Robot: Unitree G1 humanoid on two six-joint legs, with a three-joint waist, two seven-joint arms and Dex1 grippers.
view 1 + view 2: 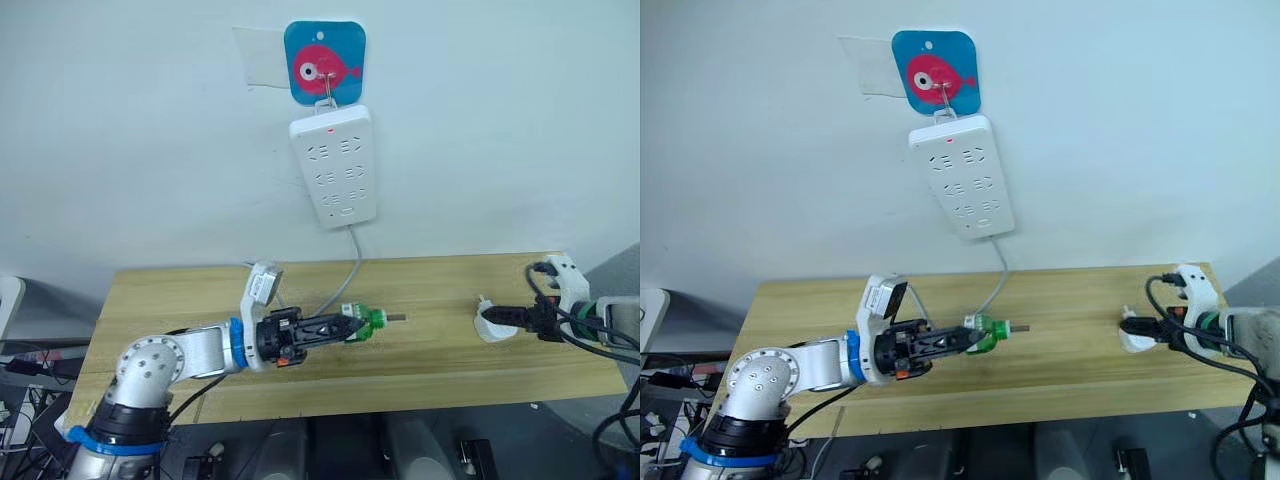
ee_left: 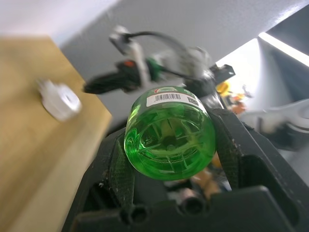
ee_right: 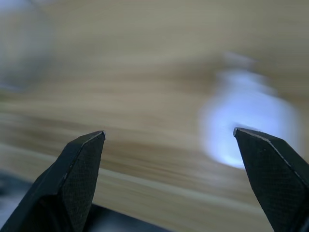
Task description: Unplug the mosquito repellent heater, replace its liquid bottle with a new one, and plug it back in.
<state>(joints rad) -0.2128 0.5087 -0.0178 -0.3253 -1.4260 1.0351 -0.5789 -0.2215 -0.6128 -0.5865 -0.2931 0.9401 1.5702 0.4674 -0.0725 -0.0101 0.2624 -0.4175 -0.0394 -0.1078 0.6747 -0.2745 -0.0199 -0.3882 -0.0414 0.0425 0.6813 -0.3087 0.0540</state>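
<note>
Left pincer (image 1: 345, 326), frame centre, clamped on tiny green translucent wick bottle (image 1: 371, 320). Right pincer (image 3: 169, 137) wide open, empty, beside small white rounded plastic heater (image 1: 493, 325) on wooden desk (image 1: 430, 355), right. White power strip (image 1: 334, 165) on wall, top centre.

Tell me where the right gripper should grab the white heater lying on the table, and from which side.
Grip the mosquito repellent heater across its rounded white body, coming in from the robot's right, where the open right gripper is higher than it. Its prongs seem to point up and away, so a low hold across the sides probably avoids them.
</note>
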